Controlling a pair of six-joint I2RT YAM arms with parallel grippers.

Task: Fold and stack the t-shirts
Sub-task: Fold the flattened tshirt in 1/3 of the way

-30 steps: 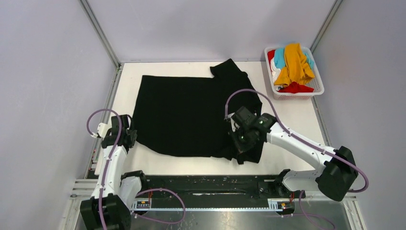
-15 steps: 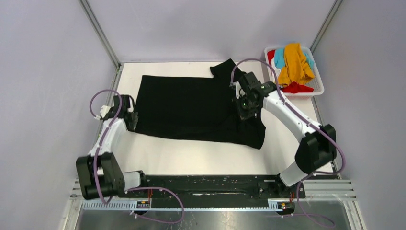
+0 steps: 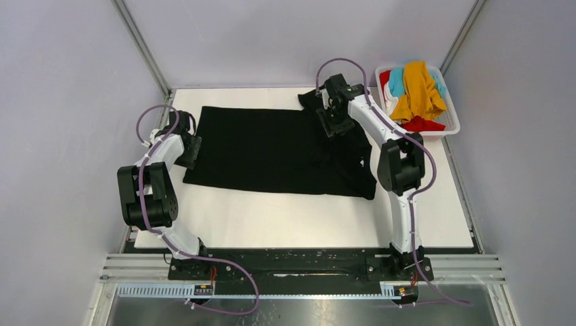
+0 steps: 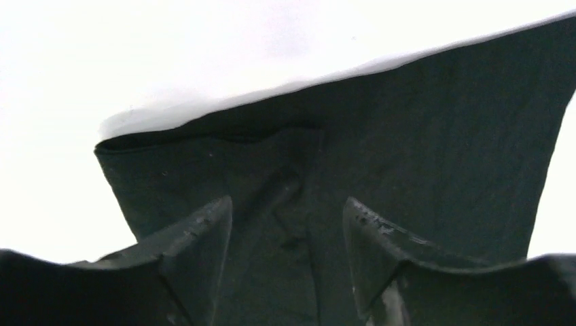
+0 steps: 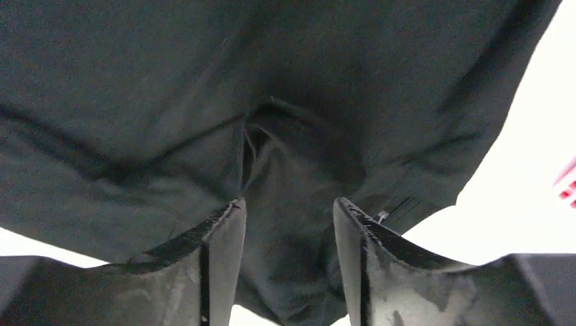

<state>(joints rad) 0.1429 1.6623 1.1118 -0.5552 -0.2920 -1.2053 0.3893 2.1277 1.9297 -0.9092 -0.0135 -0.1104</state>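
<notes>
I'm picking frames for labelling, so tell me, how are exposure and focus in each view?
Top external: even light, sharp, though the black t-shirt shows little fold detail. Left wrist: the table is blown out white, and the dark jaws blend into the cloth. Right wrist: creases readable, table corner overexposed.

Blk tee (image 3: 272,149) — matt soft cloth; table (image 3: 272,217) smooth wht; basket (image 3: 451,126) — wht plastic.

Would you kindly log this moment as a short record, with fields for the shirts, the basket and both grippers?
black t-shirt: lying flat on the table, a sleeve sticking out at the far right
basket: far right corner of the table
crumpled tees: orange, teal, red and white, bunched in the basket
left gripper: open, over the shirt's left edge
right gripper: open, over wrinkled fabric near that sleeve
</notes>
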